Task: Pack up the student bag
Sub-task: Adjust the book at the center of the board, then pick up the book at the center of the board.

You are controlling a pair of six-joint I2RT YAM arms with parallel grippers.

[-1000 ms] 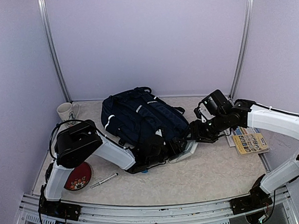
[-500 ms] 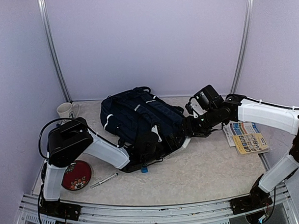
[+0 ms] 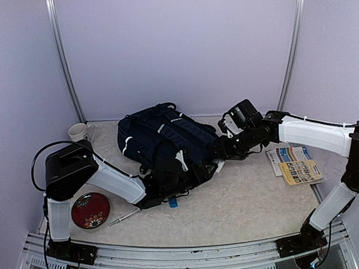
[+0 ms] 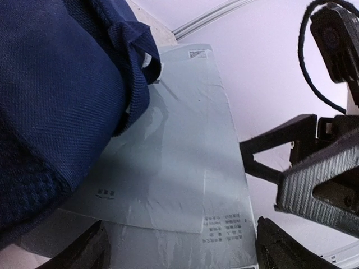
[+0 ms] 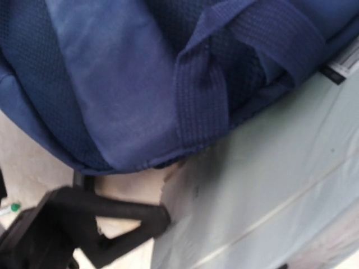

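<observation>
The student bag (image 3: 168, 138), navy with white stripe trim, lies flat mid-table. A pale grey-green plastic-wrapped packet (image 4: 168, 157) sticks out from under its right edge; the top view shows only a sliver (image 3: 218, 166). My left gripper (image 3: 186, 171) is at the bag's near edge. In its wrist view it (image 4: 182, 249) stands open, one finger on each side of the packet's near end. My right gripper (image 3: 220, 151) is open at the bag's right side, and one black finger (image 5: 129, 216) touches the packet's corner (image 5: 269, 185). The bag's fabric and a strap (image 5: 202, 106) fill the upper half of that view.
A white mug (image 3: 79, 133) stands at the back left. Near the left arm's base are a red patterned plate (image 3: 90, 209) and a pen-like stick (image 3: 124, 217). Printed booklets (image 3: 295, 164) lie at the right. A small blue-green piece (image 3: 173, 202) sits below the bag.
The right gripper has moved left against the packet, which has slid further under the bag's edge. The bag and the left gripper have shifted left.
</observation>
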